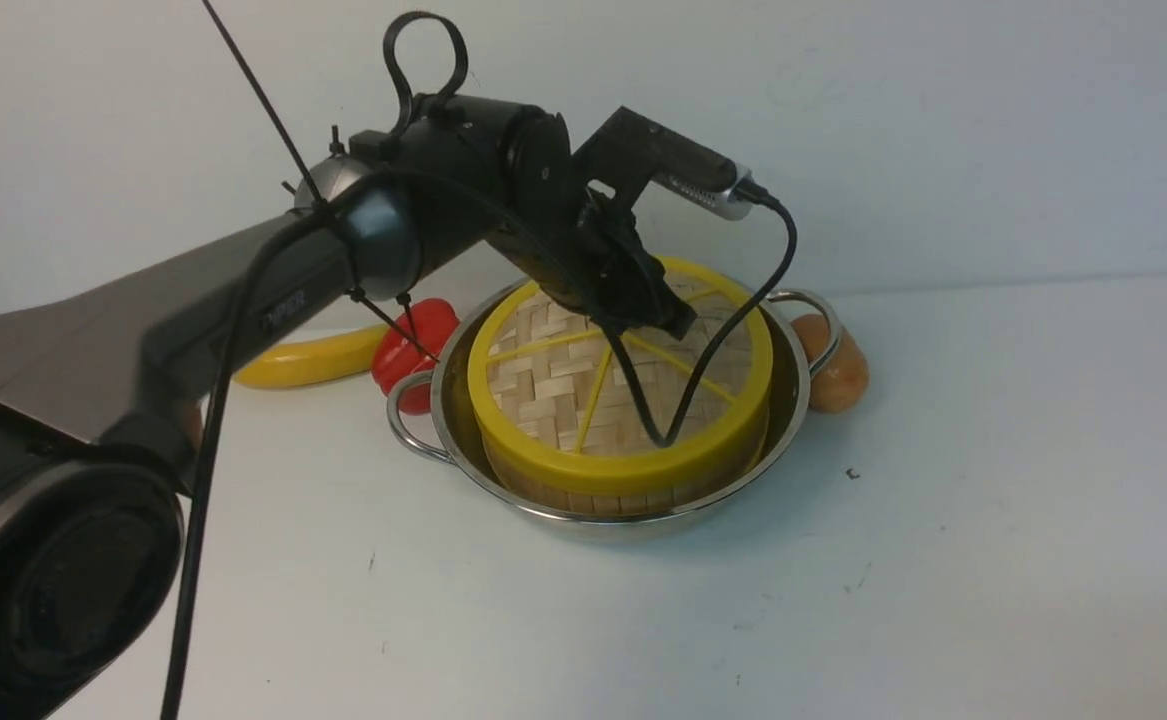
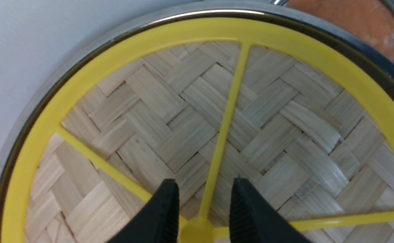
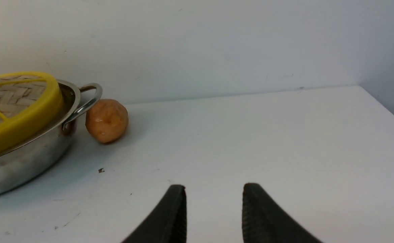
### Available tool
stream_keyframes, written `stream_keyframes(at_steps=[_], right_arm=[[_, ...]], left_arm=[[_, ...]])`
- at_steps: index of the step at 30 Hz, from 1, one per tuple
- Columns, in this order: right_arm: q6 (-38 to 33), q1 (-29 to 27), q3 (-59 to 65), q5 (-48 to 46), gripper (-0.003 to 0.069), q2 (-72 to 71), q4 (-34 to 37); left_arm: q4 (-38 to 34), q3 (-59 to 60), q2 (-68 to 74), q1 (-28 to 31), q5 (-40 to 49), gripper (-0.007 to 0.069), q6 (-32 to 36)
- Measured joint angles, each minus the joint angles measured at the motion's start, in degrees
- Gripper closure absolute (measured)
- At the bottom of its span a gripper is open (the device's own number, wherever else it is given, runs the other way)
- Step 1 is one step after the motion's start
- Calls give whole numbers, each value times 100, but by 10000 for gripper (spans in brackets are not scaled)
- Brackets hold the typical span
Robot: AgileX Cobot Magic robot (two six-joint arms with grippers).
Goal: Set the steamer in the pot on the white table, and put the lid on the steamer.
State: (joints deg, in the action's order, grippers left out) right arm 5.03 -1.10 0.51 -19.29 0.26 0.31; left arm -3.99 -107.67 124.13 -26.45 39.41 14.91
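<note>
The shiny steel pot [image 1: 603, 525] stands on the white table [image 1: 943, 560]. Inside it sits the steamer [image 1: 633, 497], of which only a strip of bamboo wall shows. The woven lid [image 1: 563, 380] with its yellow rim rests on top and hides the inside of the steamer. My left gripper [image 1: 668, 322] hovers over the lid's centre. In the left wrist view this gripper [image 2: 203, 189] has its jaws apart either side of the yellow knob [image 2: 197, 233], with a gap beside it. My right gripper [image 3: 213, 192] is open above bare table, to the right of the pot [image 3: 21, 162].
A yellow banana [image 1: 308, 362] and a red pepper [image 1: 413, 345] lie behind the pot on its left. A round orange-brown vegetable [image 1: 838, 370] sits by the pot's right handle. A white wall runs close behind.
</note>
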Motion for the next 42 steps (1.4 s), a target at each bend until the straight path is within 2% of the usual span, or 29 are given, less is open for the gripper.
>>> stream_keyframes(at_steps=[12,28,42], right_arm=[[0,0,0,0,410,0,0],[0,0,0,0,410,0,0],[0,0,0,0,410,0,0]], left_arm=[[17,0,-102,0,-36,384,0],[2,0,-1781,6,1849,384,-292],[-3,0,-1956,6,1343,384,-470]])
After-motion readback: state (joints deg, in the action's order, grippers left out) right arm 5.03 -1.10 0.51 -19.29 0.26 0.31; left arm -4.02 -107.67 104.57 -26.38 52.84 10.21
